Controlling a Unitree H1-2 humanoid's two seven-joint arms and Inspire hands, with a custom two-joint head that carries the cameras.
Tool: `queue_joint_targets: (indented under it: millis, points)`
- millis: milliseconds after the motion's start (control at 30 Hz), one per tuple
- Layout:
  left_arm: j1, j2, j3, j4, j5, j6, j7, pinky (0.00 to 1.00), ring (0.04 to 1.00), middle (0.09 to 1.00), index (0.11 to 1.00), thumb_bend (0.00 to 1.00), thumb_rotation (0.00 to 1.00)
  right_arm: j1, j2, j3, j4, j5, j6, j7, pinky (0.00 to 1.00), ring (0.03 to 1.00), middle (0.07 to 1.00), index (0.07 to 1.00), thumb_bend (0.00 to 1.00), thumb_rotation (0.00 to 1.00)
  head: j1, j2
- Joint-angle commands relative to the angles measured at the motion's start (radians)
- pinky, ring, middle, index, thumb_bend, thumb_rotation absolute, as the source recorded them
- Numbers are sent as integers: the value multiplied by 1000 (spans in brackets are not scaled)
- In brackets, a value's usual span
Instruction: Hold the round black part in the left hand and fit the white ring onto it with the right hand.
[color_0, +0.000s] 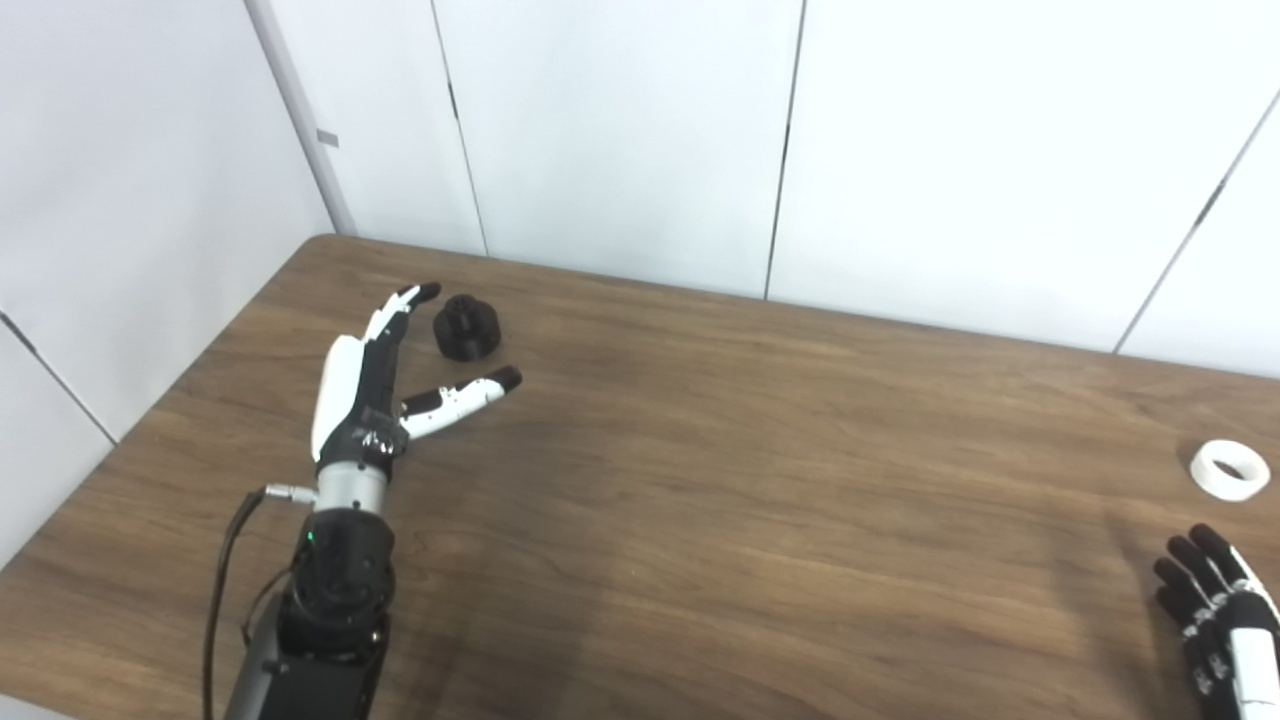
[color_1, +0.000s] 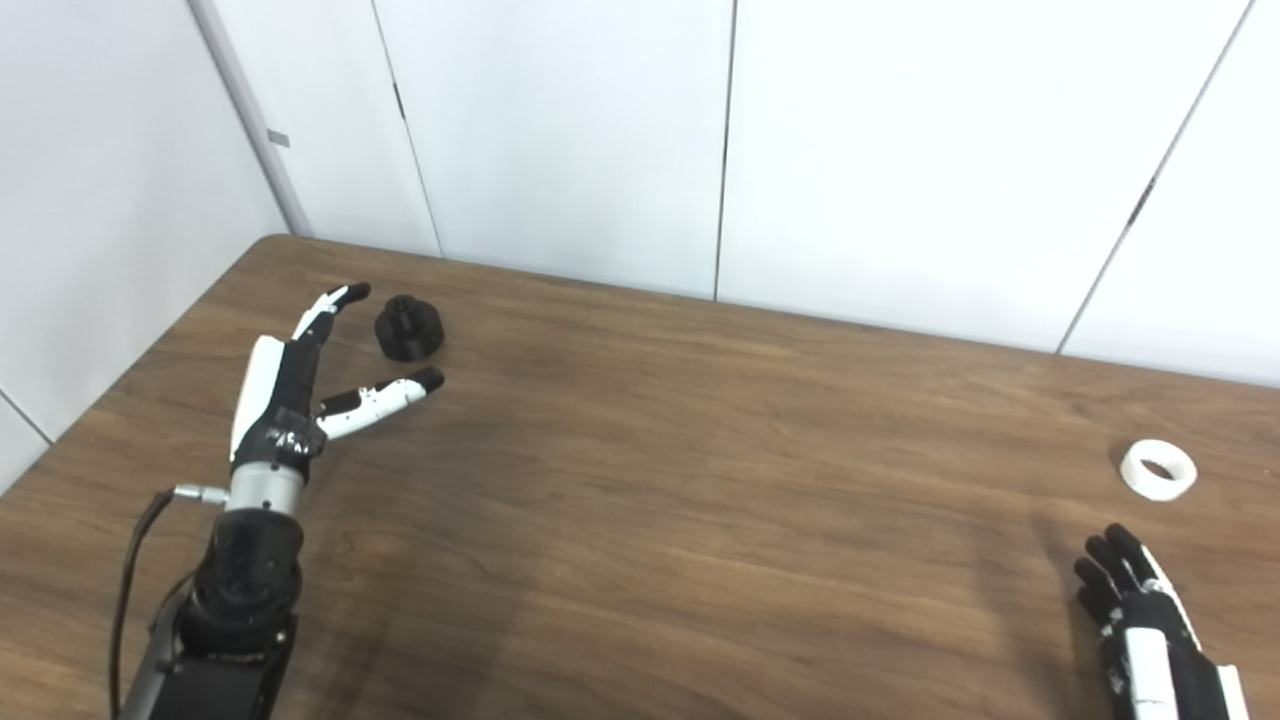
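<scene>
The round black part (color_0: 466, 327) stands on the wooden table (color_0: 700, 450) at the far left. My left hand (color_0: 375, 385) is open just short of it, fingers to its left and thumb (color_0: 470, 395) to its near side, not touching it. The white ring (color_0: 1229, 470) lies flat near the table's right edge. My right hand (color_1: 1140, 610) is low at the bottom right, a little nearer me than the ring, with fingers apart and holding nothing. The part (color_1: 408, 328) and ring (color_1: 1158, 469) also show in the right eye view.
White wall panels (color_0: 620, 130) stand close behind the table's far edge and along its left side. A black cable (color_0: 225, 570) hangs beside my left forearm. The table's bare wood runs between the two hands.
</scene>
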Motion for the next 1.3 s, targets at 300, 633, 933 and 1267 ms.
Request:
queue_joint_targets:
  millis: [300,633,933,1267]
  points:
    - [-140,94,-25,173,78,0,37,1000,1000,965,901,1000,395,0,0,9,-10,-12,-16,-9,941,890,884,887,622,844,-2,0]
    - [-231,165,-84,353,144,5,53,1000,1000,957,886,1000,414,4,2,14,-20,-13,-14,-9,937,883,882,893,583,852,-8,3]
    - [-314,201,-120,501,168,15,58,1000,1000,965,881,1000,391,10,2,14,-32,-14,0,-13,968,897,890,897,604,859,-8,2]
    - [-399,231,-179,633,184,37,63,1000,1000,971,872,1000,383,12,-20,30,-19,-19,-39,13,998,935,940,945,547,944,-14,3]
